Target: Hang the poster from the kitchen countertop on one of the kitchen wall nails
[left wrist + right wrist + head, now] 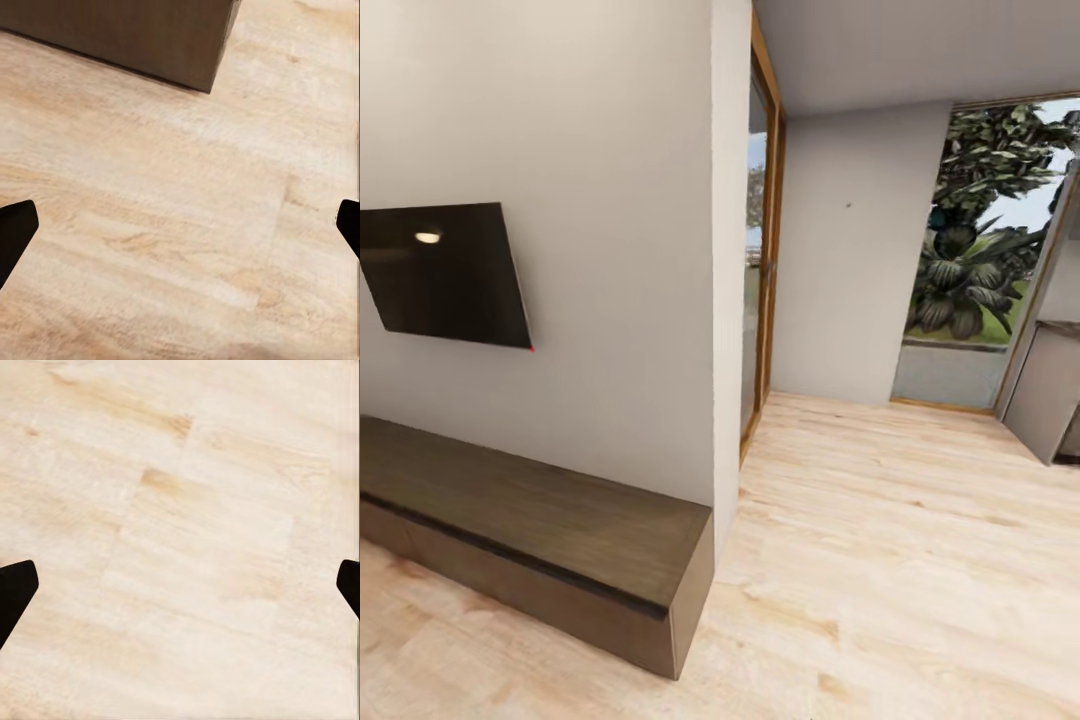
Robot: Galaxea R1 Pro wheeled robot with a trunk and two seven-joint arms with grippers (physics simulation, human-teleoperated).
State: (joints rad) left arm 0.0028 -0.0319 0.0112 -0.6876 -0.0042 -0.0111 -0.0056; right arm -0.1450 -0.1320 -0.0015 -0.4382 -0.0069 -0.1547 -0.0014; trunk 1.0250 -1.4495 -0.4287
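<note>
1. While both arms point down at the floor, the left gripper (180,225) has its fingers (15,229) spread to the edges of the left wrist view, released, nothing between them.
2. Right gripper (180,585): same, fingers (15,589) wide apart, released, only bare planks between.
3. Under the left gripper: light wood floor (180,195), with a corner of the low dark wooden bench (135,37) near.
4. Under the right gripper: same floor, plank seams visible.
5. Head view: bench (530,520) runs along the white wall (610,250), black TV screen (445,275) mounted above it.
6. Past the wall's end: wood-framed glass door (763,250), then a far wall (855,250) and a large window (985,230) with plants outside.
7. Grey cabinet (1050,385) at the right edge, a dark slab on top; can't tell if that's the kitchen countertop.
8. Poster's location: can't tell from here.
</note>
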